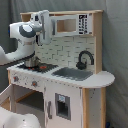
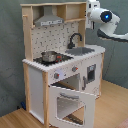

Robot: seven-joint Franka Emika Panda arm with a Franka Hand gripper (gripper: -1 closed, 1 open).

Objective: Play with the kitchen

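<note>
The white and light-wood kitchen [image 2: 60, 60] stands upright, oven door hanging open, a pot on its stove, black faucet behind the sink.

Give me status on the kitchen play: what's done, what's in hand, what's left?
Done: the kitchen's oven door hangs open in the second exterior view, and a pot sits on the stove. In hand: nothing visibly held; the arm is up beside the top shelf. Left: faucet and sink show no contact.
</note>
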